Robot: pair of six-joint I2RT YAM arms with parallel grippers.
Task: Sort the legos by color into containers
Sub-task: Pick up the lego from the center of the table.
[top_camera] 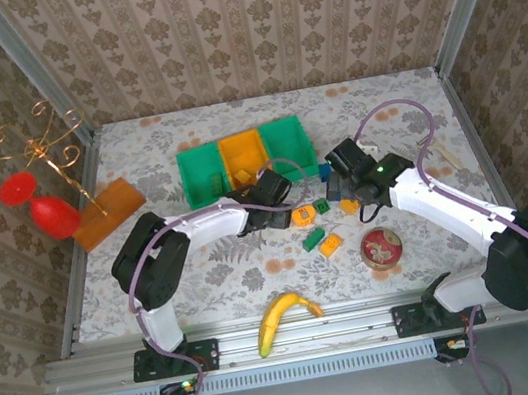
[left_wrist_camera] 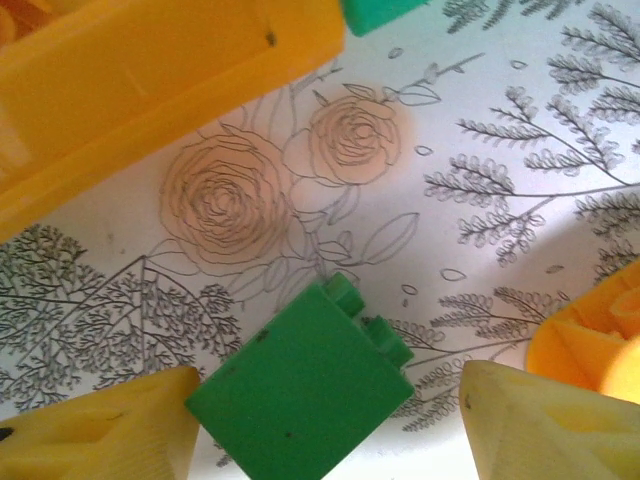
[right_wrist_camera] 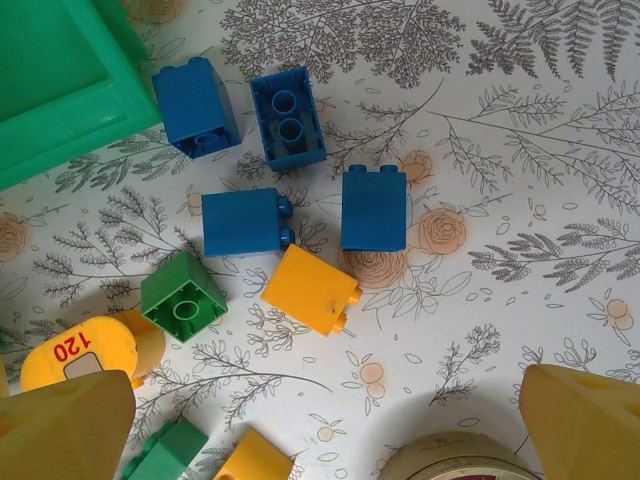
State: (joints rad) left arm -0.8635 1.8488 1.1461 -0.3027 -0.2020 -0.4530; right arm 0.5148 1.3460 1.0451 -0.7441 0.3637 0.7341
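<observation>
Your left gripper (left_wrist_camera: pixel 328 372) has its fingers apart astride the green block (left_wrist_camera: pixel 300 400), not yet clamped. Close, lift, and carry it to the green bin (top_camera: pixel 191 184) ahead. Your right gripper (right_wrist_camera: pixel 328 378) gapes wide.

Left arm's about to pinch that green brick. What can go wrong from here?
1. The green lego lies skewed between the left gripper's open fingers. Closing on its corners may twist it or pop it out.
2. An orange block sits beside one finger and may get shoved.
3. The right gripper hovers open over the same pile, so the arms may clash.
</observation>
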